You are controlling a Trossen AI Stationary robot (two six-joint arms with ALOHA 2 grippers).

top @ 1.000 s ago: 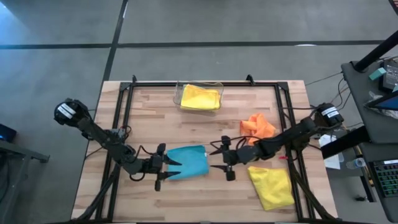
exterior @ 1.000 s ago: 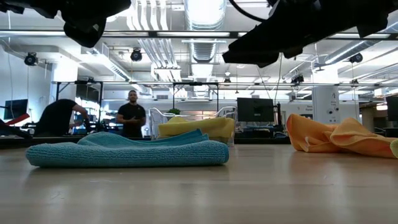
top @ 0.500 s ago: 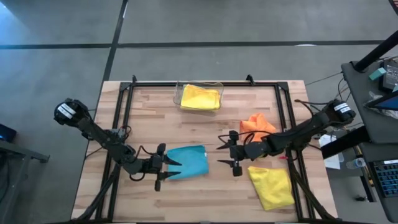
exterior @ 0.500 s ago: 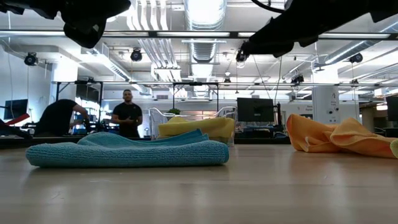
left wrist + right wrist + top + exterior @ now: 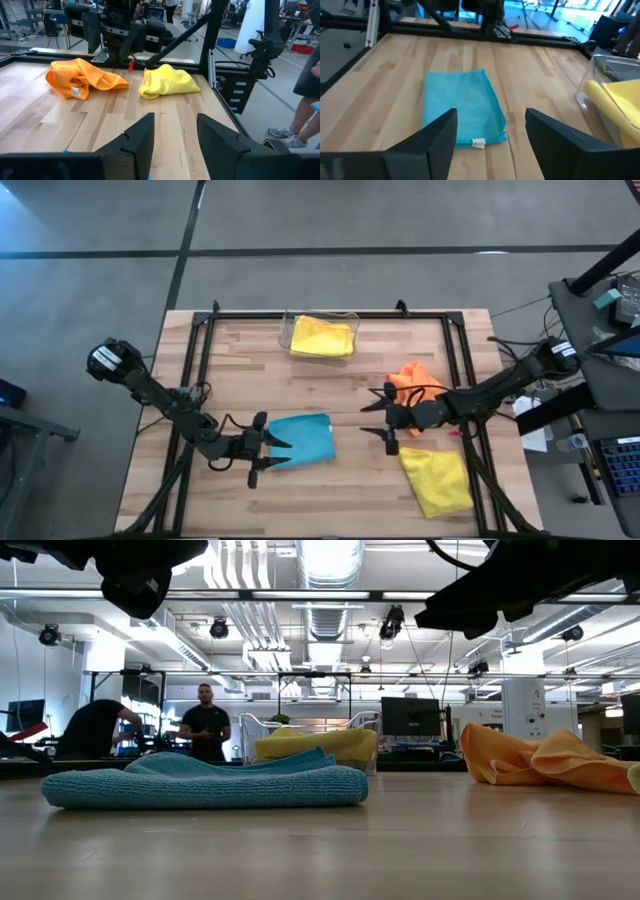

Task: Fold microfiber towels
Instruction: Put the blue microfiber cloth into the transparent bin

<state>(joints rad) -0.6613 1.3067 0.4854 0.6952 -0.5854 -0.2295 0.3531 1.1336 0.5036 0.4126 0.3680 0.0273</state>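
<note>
The right gripper [image 5: 385, 423] hovers with fingers spread, empty, between the folded blue towel [image 5: 303, 440] and the crumpled orange towel [image 5: 414, 383]. The left gripper [image 5: 262, 447] waits, parted and empty, at the blue towel's edge. Next, grasp an orange corner cleanly. The high view shows the yellow towel [image 5: 322, 337] in the clear bin [image 5: 288, 327].

Grey concrete floor [image 5: 90, 240], ceiling ducts [image 5: 330, 615], strip lights [image 5: 325, 555]

My left end effector [image 5: 268, 450] open at the folded blue towel's [image 5: 301, 440] edge, my right end effector [image 5: 382, 420] open, empty, orange towel [image 5: 414, 383] just behind it, yellow towel [image 5: 437, 479] beside it on the bench [image 5: 250, 380]
</note>
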